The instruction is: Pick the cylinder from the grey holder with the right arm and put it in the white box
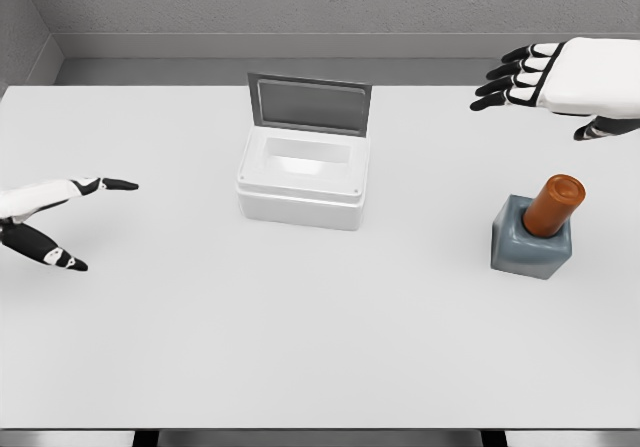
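An orange-brown cylinder [553, 205] stands tilted in a grey holder [530, 244] on the right side of the white table. My right hand [530, 92] hovers above and behind it, apart from it, fingers spread and holding nothing. The white box [303, 177] sits at the table's middle with its grey lid [309, 104] standing upright at the back; its inside shows nothing in it. My left hand [70, 217] rests at the left edge, fingers spread, holding nothing.
The white table [300, 347] ends at a front edge near the bottom of the picture. A grey wall [300, 7] rises behind the table's far edge.
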